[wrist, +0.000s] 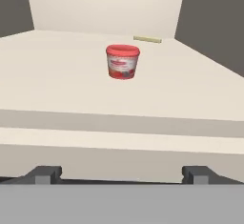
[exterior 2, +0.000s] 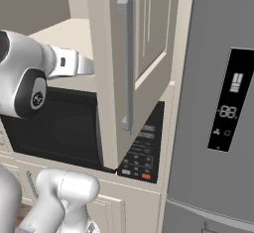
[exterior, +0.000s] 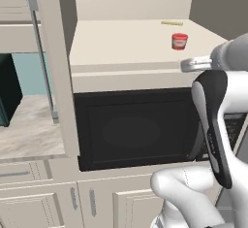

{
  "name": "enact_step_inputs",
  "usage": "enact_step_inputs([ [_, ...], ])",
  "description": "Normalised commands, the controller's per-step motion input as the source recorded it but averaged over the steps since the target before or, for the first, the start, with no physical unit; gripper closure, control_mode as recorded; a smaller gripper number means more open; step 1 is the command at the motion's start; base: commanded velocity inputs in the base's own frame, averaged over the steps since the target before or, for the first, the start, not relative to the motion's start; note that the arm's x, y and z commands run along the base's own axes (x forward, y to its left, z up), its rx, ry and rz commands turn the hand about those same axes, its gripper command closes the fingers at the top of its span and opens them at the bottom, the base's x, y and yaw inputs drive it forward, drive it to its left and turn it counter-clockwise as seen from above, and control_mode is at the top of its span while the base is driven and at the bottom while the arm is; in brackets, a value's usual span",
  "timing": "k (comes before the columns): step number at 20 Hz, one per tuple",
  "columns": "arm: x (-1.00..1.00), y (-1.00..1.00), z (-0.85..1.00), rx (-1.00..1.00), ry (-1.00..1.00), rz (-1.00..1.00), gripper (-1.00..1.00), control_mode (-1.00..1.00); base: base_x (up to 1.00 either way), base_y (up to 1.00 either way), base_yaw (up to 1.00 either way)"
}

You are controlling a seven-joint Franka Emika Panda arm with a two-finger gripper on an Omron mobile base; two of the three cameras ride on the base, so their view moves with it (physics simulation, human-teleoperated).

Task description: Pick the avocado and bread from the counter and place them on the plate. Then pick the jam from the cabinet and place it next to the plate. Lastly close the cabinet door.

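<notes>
The jam (wrist: 122, 62), a squat jar with a red top, stands upright on the pale shelf (wrist: 57, 75) of the open cabinet (exterior: 111, 42); it also shows right of the shelf's middle (exterior: 179, 41). My gripper (wrist: 123, 174) is open and empty, level with the shelf's front edge and well short of the jar. The cabinet door (exterior 2: 111, 68) with its long metal bar handle (exterior 2: 126, 63) stands swung open on the right, hiding my fingertips there. A strip of the marbled counter (exterior: 29, 125) lies to the left. The avocado, bread and plate are out of view.
A black microwave (exterior: 131, 130) sits right under the shelf, its control panel (exterior 2: 141, 152) beside the door. A grey fridge (exterior 2: 218, 103) fills the right. A thin yellow strip (wrist: 147, 39) lies at the shelf's back. Another open door (exterior: 53, 67) stands on the left.
</notes>
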Motion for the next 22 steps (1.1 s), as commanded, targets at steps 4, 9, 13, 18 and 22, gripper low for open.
enact_step_inputs([
  [4, 0.0, 0.0, 0.41, 0.01, 0.0, 0.0, -1.0, -1.0, 0.0, 0.0, 0.0],
  [9, 0.0, 0.0, 0.05, 0.0, 0.0, 0.0, -1.0, -1.0, 0.0, 0.0, 0.0],
  [13, 0.07, 0.0, 0.0, 0.0, 0.0, 0.0, -1.0, -1.0, 0.0, 0.0, 0.0],
  [18, 0.17, 0.0, 0.0, 0.01, 0.0, 0.0, -1.0, -1.0, 0.0, 0.0, 0.0],
  [22, 0.24, 0.0, 0.0, 0.01, 0.0, 0.0, -1.0, -1.0, 0.0, 0.0, 0.0],
])
